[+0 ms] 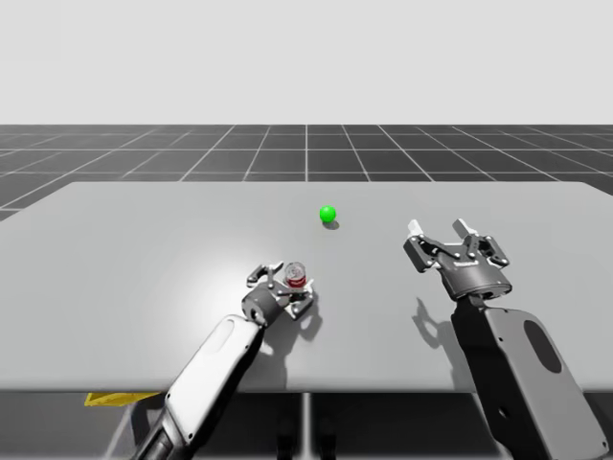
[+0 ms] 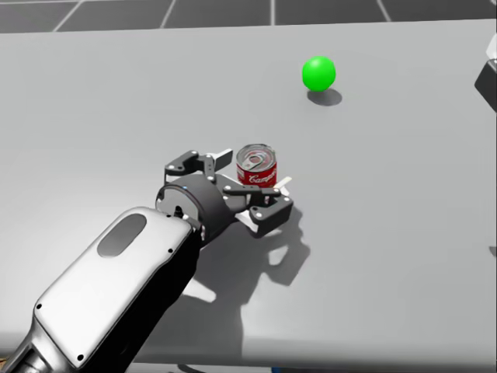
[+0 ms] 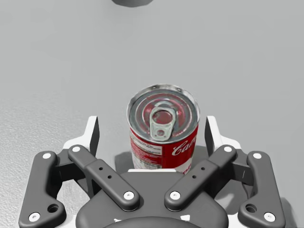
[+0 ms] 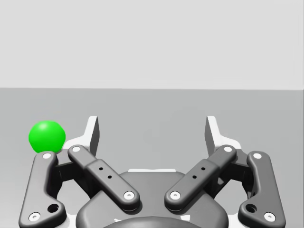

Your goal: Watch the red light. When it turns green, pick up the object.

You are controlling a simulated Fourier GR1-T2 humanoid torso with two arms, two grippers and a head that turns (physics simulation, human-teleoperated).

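Observation:
The light (image 1: 328, 214) (image 2: 318, 73) is a green ball on the grey table (image 1: 144, 249). A short red and white can (image 1: 297, 277) (image 2: 256, 167) (image 3: 164, 128) with a silver pull-tab lid stands upright nearer to me. My left gripper (image 1: 290, 281) (image 2: 255, 172) (image 3: 152, 133) is open around it, with the can between the fingers; a gap shows on each side. My right gripper (image 1: 439, 230) (image 4: 152, 130) is open and holds nothing, hovering to the right of the light. In the right wrist view the green light (image 4: 46, 137) sits beside the left finger.
The table's far edge runs behind the light, with a dark gridded floor (image 1: 306, 149) beyond it. A yellow strip (image 1: 120, 398) lies below the table's front edge at the left.

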